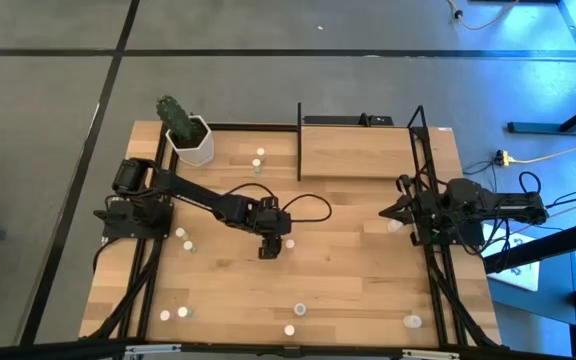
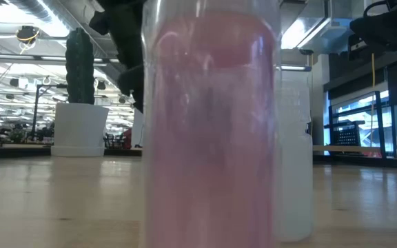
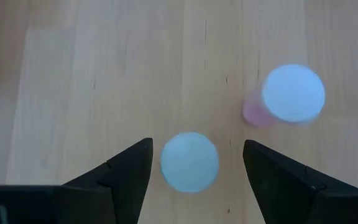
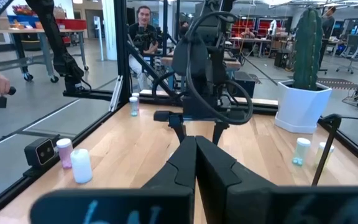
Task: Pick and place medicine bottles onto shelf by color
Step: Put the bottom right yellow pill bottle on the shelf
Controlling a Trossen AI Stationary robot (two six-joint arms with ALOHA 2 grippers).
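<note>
A: Where, the medicine bottles?

B: Scattered over the wooden tabletop [image 1: 348, 270]; one white-capped bottle [image 3: 189, 162] upright between the spread fingers [image 3: 126, 171] of the left gripper [image 1: 271, 246], near the table's middle, untouched by either finger; a second bottle [image 3: 289, 96], pink-bodied with a pale cap, just beside it, outside the fingers.

A: And the rest?

B: Two near the plant pot [image 1: 190, 140], at [image 1: 259, 154] and [image 1: 256, 165]; two by the left arm's base [image 1: 180, 233]; two at the front left [image 1: 165, 315]; others along the front edge at [image 1: 299, 310], [image 1: 289, 329] and [image 1: 412, 321]; one pink [image 2: 209, 131], huge and blurred against the low camera, a white one [image 2: 296, 151] right behind it.

A: The shelf?

B: Light-wood board [image 1: 358, 150] in black uprights at the table's far right; nothing visible on it.

A: Containers holding anything?

B: White hexagonal pot at the far left corner, holding a green cactus [image 1: 174, 112]; bottle contents impossible to tell.

A: Grippers?

B: Left spread wide, gripping nothing; right gripper [image 1: 386, 213] pressed closed and empty, at the right edge beside the shelf.
</note>
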